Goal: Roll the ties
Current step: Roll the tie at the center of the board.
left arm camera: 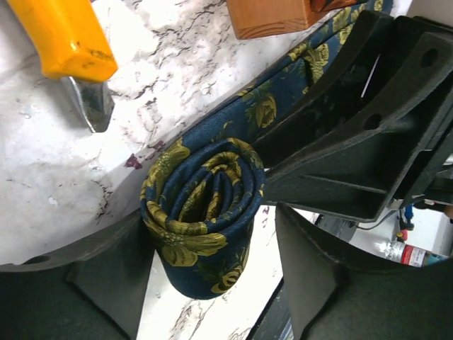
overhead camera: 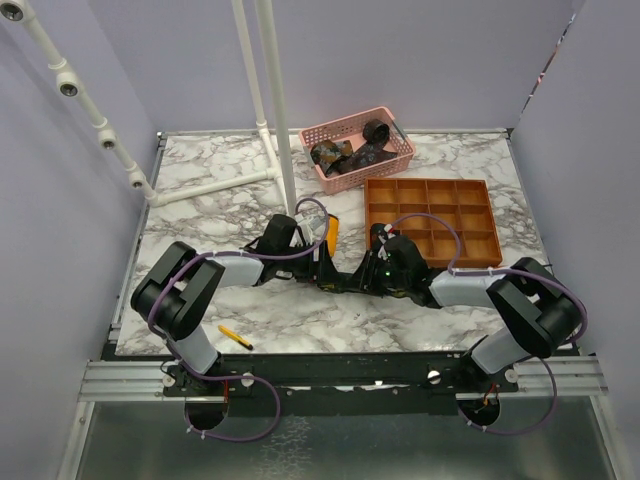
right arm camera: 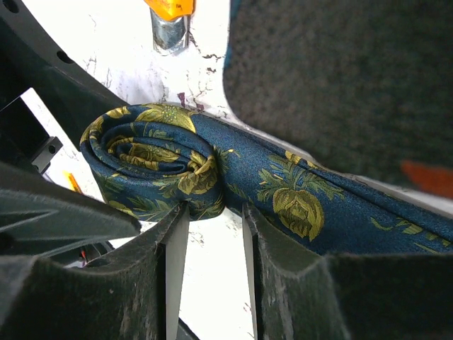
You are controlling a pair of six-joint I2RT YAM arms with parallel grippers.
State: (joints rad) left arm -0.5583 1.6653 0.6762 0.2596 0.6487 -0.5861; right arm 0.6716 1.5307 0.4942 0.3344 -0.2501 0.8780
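Observation:
A navy tie (left arm camera: 202, 212) with yellow-green flowers lies on the marble, one end wound into a coil (right arm camera: 152, 159); its flat run (right arm camera: 304, 198) stretches toward the orange tray. My left gripper (left arm camera: 212, 237) is open around the coil: the left finger (left arm camera: 106, 276) touches it, the right finger (left arm camera: 318, 276) stands apart. My right gripper (right arm camera: 214, 209) is open by a narrow gap, its tips at the tie's edge where coil meets flat run, nothing between them. In the top view both grippers (overhead camera: 350, 277) meet at mid-table and hide the tie. More rolled ties (overhead camera: 350, 152) lie in the pink basket.
A pink basket (overhead camera: 395, 160) stands at the back, with an orange compartment tray (overhead camera: 430, 218) just in front of it. An orange-yellow utility knife (left arm camera: 64, 35) lies close behind the coil. A small yellow tool (overhead camera: 235, 337) lies near the front left. White pipes (overhead camera: 275, 100) rise at the back left.

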